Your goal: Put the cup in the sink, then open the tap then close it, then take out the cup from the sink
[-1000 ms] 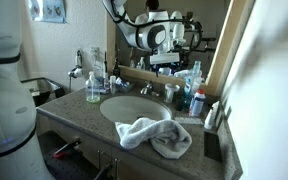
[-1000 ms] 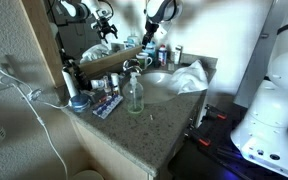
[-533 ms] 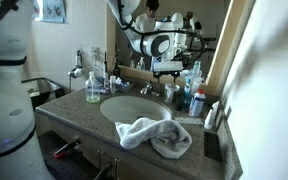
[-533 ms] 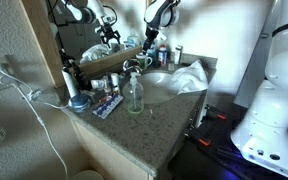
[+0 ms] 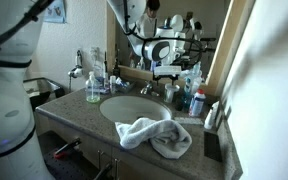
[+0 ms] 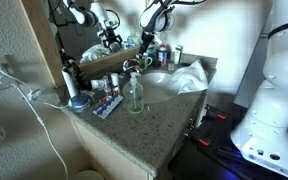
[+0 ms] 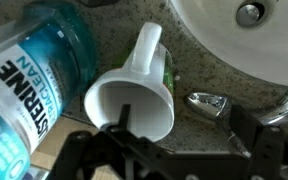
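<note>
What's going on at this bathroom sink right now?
A robot arm holds its open pincer just above a white cup in the wrist view. The cup sits on the counter between a blue mouthwash bottle and the sink. It is not yet gripped and not yet in the basin. In an exterior view, a crumpled towel lies at the basin's front edge.

Speckled stone counter [image 5: 69, 116] here, with a round white sink [image 5: 134, 108] sunk into the middle. A crumpled towel [image 5: 154, 135] is dumped over the sink's front rim, lower middle of the frame. A soap bottle [image 5: 92, 88] is parked left of the basin, and more bottles [image 5: 189, 95] are crowded at the right back. In the wrist view a white cup [image 7: 134, 95] is seen just beside a mouthwash bottle [image 7: 24, 80] at the left.
</note>
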